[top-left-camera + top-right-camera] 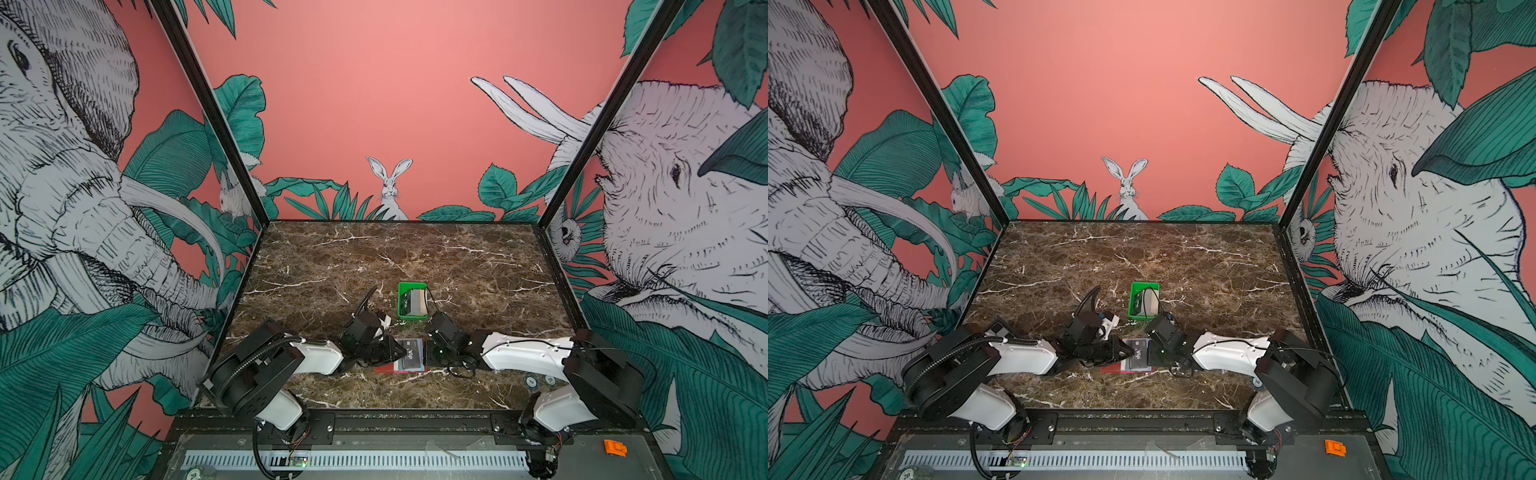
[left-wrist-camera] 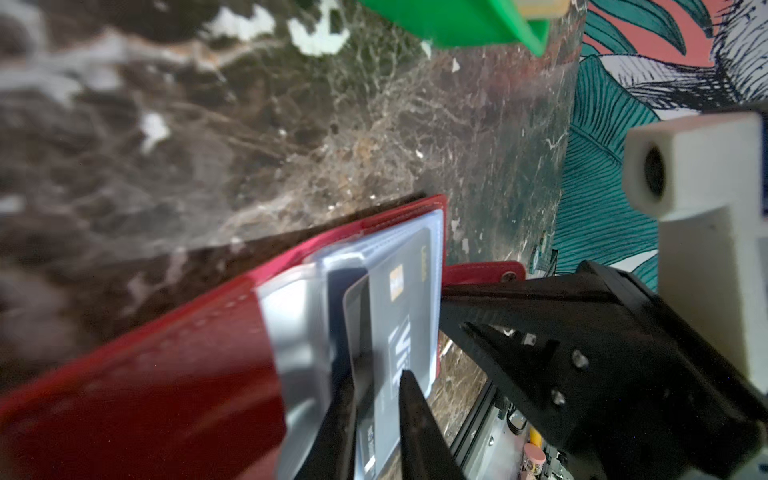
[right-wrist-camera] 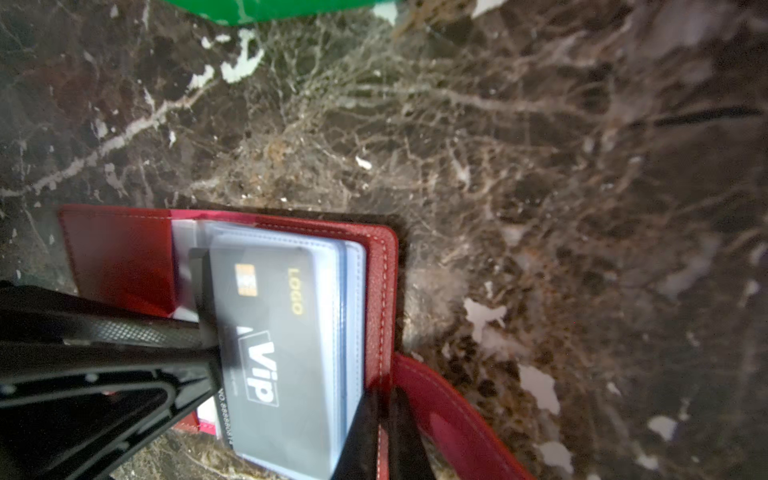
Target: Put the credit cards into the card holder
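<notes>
Resting on the marble tabletop [image 1: 374, 257]: red card holder [image 3: 116, 257], open, between my two grippers.
Green tray [image 1: 411, 317]: beyond the holder's far edge, more credit cards [image 1: 415, 301] inside.
Right gripper [image 3: 386, 415]: closed, tips at the holder's edge by its snap tab [image 3: 449, 415].
Left gripper [image 2: 376, 386]: nearer, part open at a dark card [image 2: 357, 324].
Dark card: the VIP card, partly in the holder's clear sleeve; I judge it must slide sideways further in.

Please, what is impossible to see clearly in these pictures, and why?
Number of cards in the green tray: too small in both top views, cut off in both wrist views.
Whether the left gripper touches the VIP card: blurred in the left wrist view.
Parts of the card holder in both top views: covered by both arms.
</notes>
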Robot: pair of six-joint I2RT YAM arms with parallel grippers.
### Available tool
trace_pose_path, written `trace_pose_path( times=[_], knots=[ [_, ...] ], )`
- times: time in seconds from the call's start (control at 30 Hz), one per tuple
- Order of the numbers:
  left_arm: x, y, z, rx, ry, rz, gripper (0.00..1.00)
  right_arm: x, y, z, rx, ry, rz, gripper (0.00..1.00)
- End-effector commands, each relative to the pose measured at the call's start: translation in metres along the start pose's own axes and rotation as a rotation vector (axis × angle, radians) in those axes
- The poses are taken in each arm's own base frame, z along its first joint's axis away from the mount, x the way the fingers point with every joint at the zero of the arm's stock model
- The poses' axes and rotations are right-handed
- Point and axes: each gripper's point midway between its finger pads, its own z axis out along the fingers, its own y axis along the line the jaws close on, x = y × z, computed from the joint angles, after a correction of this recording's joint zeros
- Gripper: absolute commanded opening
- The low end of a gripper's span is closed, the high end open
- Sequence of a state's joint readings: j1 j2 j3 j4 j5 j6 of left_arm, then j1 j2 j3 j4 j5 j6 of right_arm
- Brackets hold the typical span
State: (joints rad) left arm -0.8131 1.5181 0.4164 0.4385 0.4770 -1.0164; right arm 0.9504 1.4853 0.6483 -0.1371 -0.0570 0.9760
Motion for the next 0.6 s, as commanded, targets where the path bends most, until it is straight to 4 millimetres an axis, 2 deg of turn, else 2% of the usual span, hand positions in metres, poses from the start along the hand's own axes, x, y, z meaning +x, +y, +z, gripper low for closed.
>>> trace_pose_path(
  times=[0.0, 0.13, 0.37, 0.57],
  knots=[
    [0.0, -0.008, 0.003, 0.01, 0.01, 0.037, 0.21, 0.017, -0.022, 0.012, 0.084, 0.045, -0.016, 0.08],
    [0.003, -0.008, 0.002, -0.015, 0.027, 0.063, 0.21, 0.016, -0.021, 0.011, 0.082, 0.043, -0.017, 0.08],
    [0.007, 0.015, -0.01, -0.133, 0.014, 0.059, 0.21, 0.011, -0.017, 0.006, 0.06, 0.017, -0.01, 0.08],
    [0.008, 0.015, -0.014, -0.138, 0.003, 0.062, 0.2, 0.005, -0.007, -0.001, 0.011, -0.015, -0.003, 0.08]
  ],
)
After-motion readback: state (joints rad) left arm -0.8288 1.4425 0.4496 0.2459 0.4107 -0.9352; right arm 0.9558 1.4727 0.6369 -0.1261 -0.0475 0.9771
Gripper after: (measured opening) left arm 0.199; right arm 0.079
